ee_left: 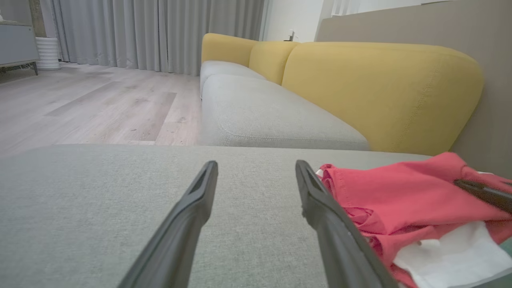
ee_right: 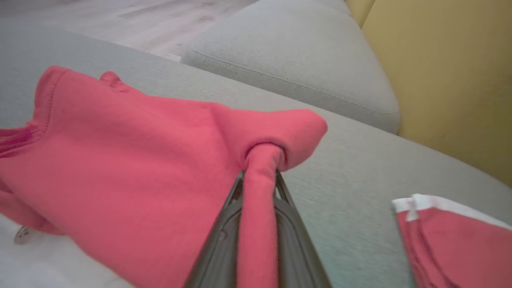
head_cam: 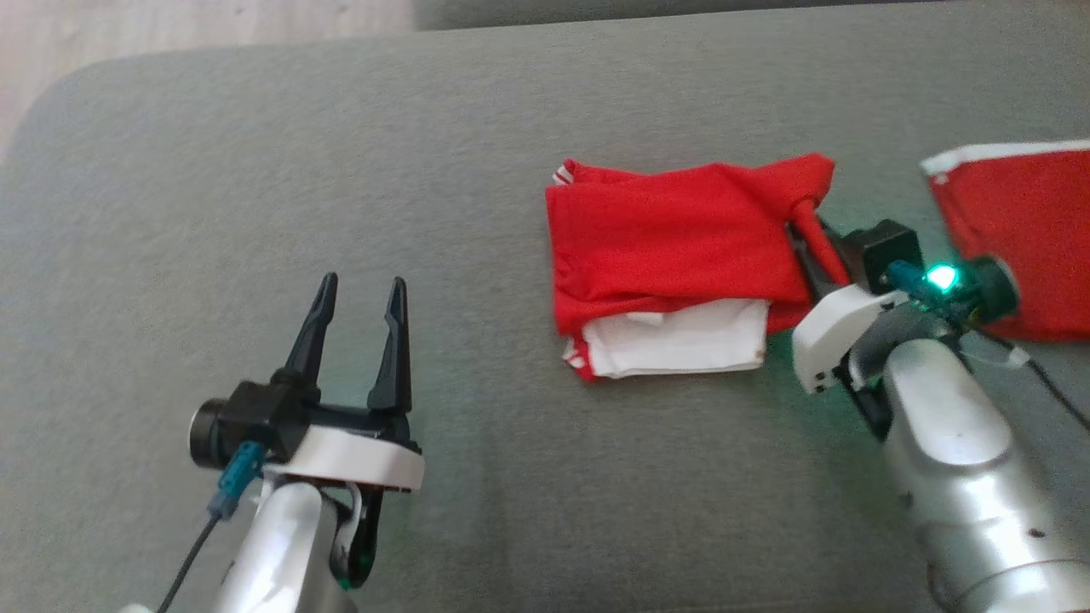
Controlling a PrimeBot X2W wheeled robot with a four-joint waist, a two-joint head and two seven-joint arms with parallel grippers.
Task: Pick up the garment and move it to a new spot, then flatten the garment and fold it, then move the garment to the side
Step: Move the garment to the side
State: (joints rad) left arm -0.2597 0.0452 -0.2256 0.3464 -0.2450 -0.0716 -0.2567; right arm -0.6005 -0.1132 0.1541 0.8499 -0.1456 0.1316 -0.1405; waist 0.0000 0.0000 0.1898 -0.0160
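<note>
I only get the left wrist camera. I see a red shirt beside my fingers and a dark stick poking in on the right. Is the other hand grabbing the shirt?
Observer: Yes. The right gripper is shut on a pinched-up fold at the right end of the red garment.
Operator: Are there more clothes I'm missing?
Observer: One more. A second red piece with a white edge lies on the cushion, to the right of that gripper and apart from the garment.
Operator: How does my hand look from above?
Observer: The left gripper hovers open with a strip of bare cushion between it and the garment's left edge.
</note>
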